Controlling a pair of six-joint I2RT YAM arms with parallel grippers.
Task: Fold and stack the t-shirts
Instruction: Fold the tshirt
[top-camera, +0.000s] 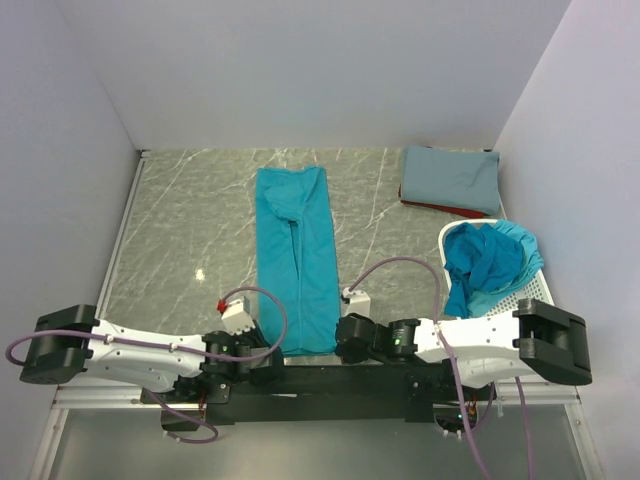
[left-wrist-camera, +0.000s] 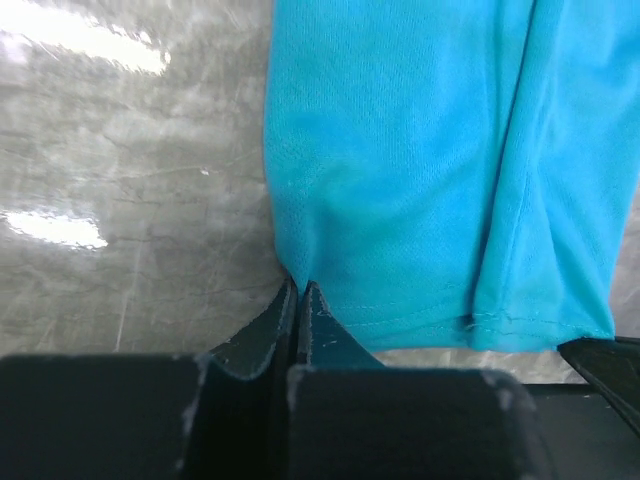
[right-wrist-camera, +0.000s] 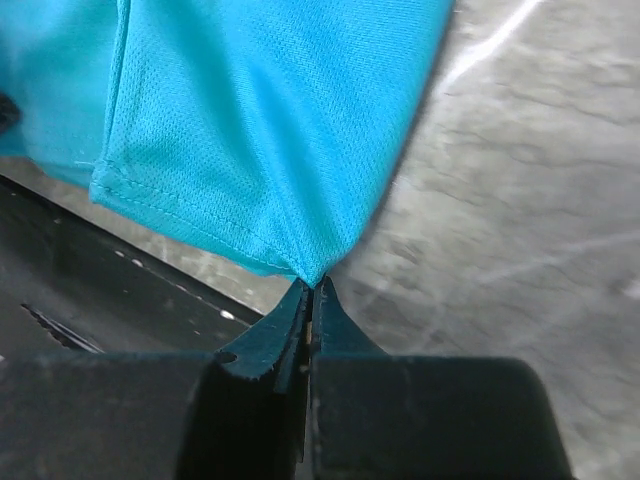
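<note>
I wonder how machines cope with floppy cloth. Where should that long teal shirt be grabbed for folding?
Its two near hem corners, approached low from the near edge: left pincer on one, right pincer on the other. The teal shirt lies flat as a narrow strip, so corners are easiest to pinch.

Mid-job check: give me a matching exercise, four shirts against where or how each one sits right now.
1 long teal t-shirt
2 grey-blue t-shirt
3 dark red t-shirt
4 crumpled teal t-shirts

A in the white basket
B only an edge showing, under another shirt
C folded, atop the far-right pile
D near corners pinched by left gripper and right gripper

Pairs: 1-D, 2-C, 3-B, 4-A
</note>
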